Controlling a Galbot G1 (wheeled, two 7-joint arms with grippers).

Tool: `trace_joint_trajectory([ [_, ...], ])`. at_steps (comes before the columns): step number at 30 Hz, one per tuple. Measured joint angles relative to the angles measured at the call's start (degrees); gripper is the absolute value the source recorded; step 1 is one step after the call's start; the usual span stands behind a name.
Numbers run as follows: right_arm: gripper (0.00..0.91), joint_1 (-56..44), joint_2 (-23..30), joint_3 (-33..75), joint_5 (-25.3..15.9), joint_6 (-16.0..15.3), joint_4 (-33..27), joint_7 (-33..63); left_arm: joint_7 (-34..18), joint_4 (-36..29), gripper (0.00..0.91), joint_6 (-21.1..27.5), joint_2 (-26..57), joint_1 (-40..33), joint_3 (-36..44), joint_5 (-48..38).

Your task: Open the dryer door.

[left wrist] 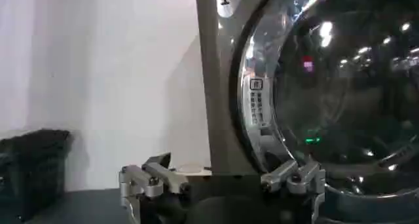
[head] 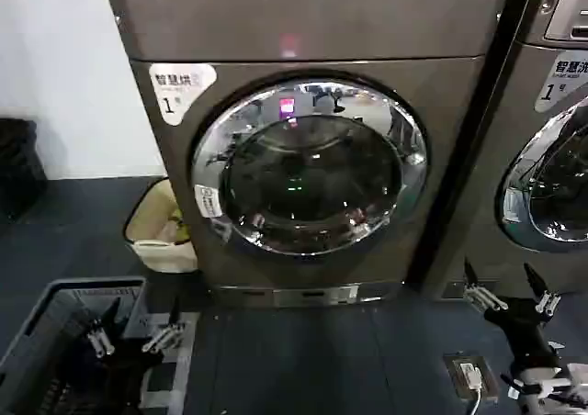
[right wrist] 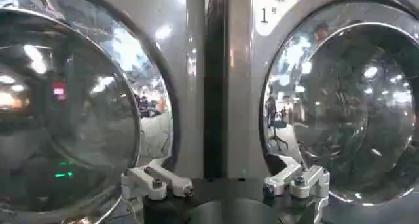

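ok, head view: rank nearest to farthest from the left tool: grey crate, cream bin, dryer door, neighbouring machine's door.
From the left tool, low on the left, open:
1. Grey crate, directly at it.
2. Cream bin, just beyond, left of the dryer.
3. Dryer door, centre.
4. Neighbouring machine's door, far right.
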Motion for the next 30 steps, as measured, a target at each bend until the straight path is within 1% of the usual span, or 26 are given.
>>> trace_joint_trajectory([
  [7, 0.907, 4.11, -4.68, -2.15, 4.29, -0.38, -2.93, -6.78, 0.43, 0.0, 0.907, -0.16, 0.38, -0.02, -0.02, -0.07],
  [12, 0.907, 7.99, -8.39, -6.01, 4.2, 0.1, -5.13, -10.58, 0.47, 0.0, 0.907, -0.16, 0.55, -0.01, -0.03, -0.15],
  [17, 0.907, 11.83, -11.85, -10.69, 4.29, 2.75, -7.77, -14.87, 0.46, -0.11, 0.907, -0.17, 0.55, 0.16, -0.07, -0.24],
  [21, 0.907, 15.77, -14.89, -15.06, 6.18, 3.82, -10.48, -18.04, 0.46, -0.43, 0.907, -0.21, 0.63, 0.51, -0.14, -0.24],
  [24, 0.907, 18.73, -16.85, -18.25, 7.81, 3.89, -12.58, -19.91, 0.46, -0.84, 0.907, -0.23, 0.67, 0.73, -0.28, -0.25],
  [30, 0.907, 24.6, -19.47, -24.2, 9.11, 3.7, -15.94, -23.7, 0.46, -1.39, 0.907, -0.24, 0.68, 1.11, -0.62, -0.32],
])
